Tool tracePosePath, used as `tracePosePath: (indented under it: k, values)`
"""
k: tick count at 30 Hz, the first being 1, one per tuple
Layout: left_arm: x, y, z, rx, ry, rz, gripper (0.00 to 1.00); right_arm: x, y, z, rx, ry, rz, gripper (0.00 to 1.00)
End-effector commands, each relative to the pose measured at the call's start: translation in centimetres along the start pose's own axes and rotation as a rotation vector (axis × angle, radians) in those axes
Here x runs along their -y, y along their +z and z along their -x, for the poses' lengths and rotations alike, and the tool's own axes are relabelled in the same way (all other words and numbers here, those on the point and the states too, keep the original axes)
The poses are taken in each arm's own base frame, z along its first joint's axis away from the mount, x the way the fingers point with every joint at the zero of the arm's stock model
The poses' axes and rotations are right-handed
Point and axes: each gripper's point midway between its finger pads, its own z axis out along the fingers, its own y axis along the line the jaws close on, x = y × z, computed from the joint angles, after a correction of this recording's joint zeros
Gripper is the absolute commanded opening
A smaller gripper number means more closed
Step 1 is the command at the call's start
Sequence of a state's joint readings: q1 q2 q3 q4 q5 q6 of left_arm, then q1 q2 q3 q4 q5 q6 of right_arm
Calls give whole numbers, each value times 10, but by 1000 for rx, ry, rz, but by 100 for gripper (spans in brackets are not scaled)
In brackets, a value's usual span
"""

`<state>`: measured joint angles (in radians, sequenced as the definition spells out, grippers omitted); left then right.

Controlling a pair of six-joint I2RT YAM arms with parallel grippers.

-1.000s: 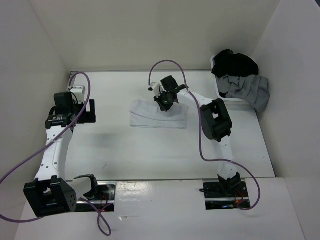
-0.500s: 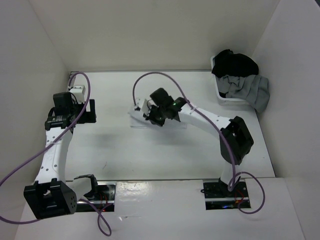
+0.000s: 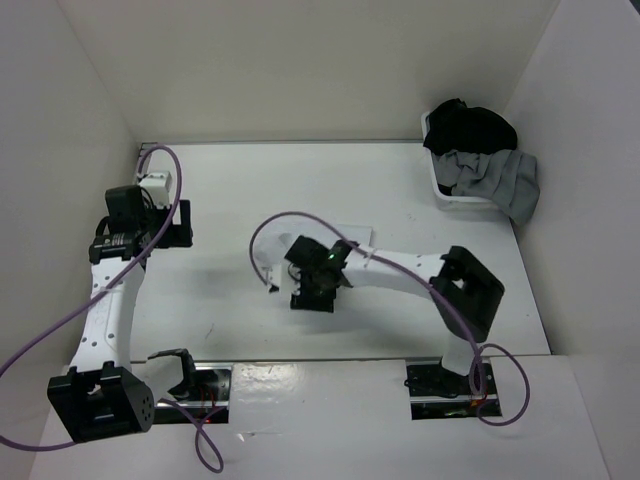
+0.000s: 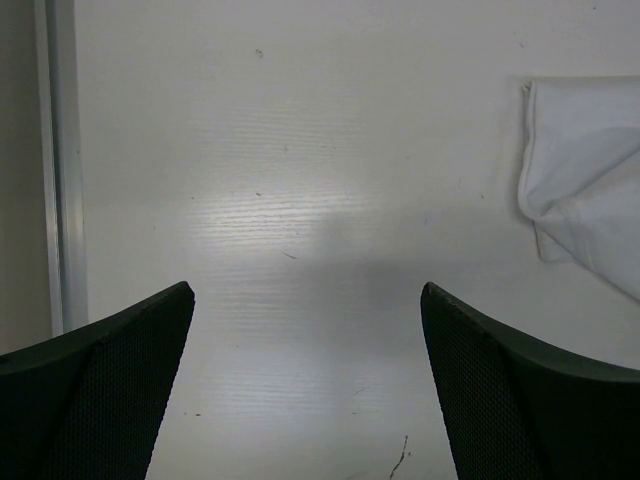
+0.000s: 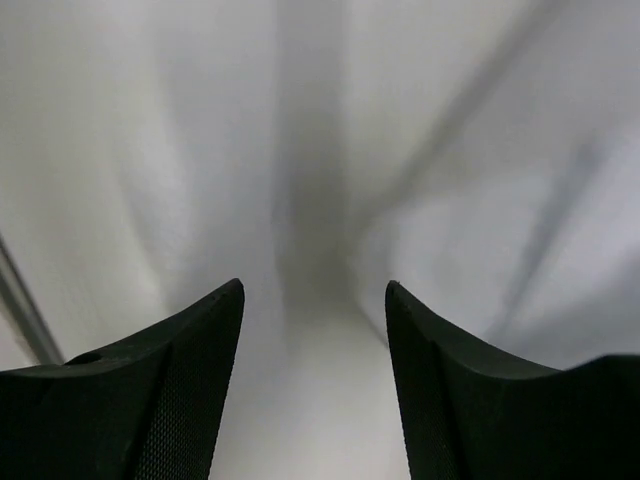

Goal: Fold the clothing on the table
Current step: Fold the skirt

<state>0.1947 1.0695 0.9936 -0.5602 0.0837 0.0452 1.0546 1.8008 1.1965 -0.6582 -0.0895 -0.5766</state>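
Table [image 3: 240, 330]: white, boxed in by white walls.
Clothing [image 3: 278, 258]: white, lying mid-table, largely hidden under the right arm.
Right gripper [image 3: 311, 296]: low over the clothing's near edge; its arm stretches left across the table, and the jaws are partly open, though whether they are moving cannot be told.
Left gripper [image 3: 178, 222]: at the table's left side, well apart from the clothing.
Bin [image 3: 447, 198]: far right corner, holding a black garment [image 3: 470, 125] and a grey garment [image 3: 500, 180] that spills over its rim.

We see the white table [image 3: 230, 190] carrying two things: a white bin [image 3: 458, 203] at its far right corner, and the clothing [image 4: 585, 165], lying well left of that bin, toward the table's middle.
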Motion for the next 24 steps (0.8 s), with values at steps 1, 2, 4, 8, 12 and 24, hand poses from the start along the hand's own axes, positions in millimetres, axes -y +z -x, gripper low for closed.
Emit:
tracePosePath:
  k: [1, 2, 4, 8, 12, 24]
  values:
    - [2, -2, 2, 25, 8, -16, 100, 73, -76, 17, 206, 126, -239, 64]
    - [2, -2, 2, 25, 8, -16, 100, 88, -89, 16, 237, 162, -278, 64]
    - [8, -2, 1, 21, 18, -53, 100, 122, -114, -2, 292, 261, -346, 68]
    - [27, 1, 1, 24, 126, -149, 100, 143, -114, -42, 249, 361, -378, 74]
    - [49, 23, -13, -41, 375, -225, 100, 132, -97, -55, 211, 359, -348, 79]
    - [138, 79, -42, -99, 679, -566, 99, 126, -79, -55, 200, 389, -288, 79]
